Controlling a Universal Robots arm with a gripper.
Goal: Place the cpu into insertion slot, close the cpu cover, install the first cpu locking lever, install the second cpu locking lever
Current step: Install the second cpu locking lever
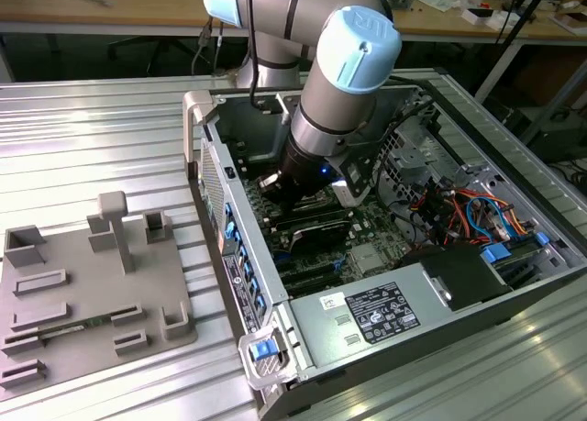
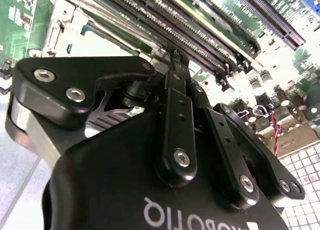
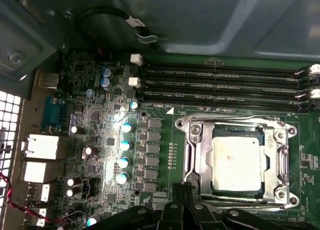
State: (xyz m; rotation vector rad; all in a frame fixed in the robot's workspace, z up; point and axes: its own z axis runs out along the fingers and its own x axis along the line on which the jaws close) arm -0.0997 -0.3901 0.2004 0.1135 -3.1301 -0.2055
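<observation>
In the first wrist view the cpu, its silvery-grey top up, lies flat in the insertion slot on the green board. The cpu cover, a thin metal frame, lies down around the chip. A wire locking lever runs along one side of the socket and another along the opposite side. My gripper is shut, its black tips at the socket corner by the end of that second lever. The second wrist view shows the fingers pressed together, tips just over the board. I cannot tell whether they touch the lever.
My arm reaches down into the open computer case. Long black memory slots run beside the socket, with capacitors on the other side. A power supply and cables fill the case. A grey fixture plate lies at the exterior view's left.
</observation>
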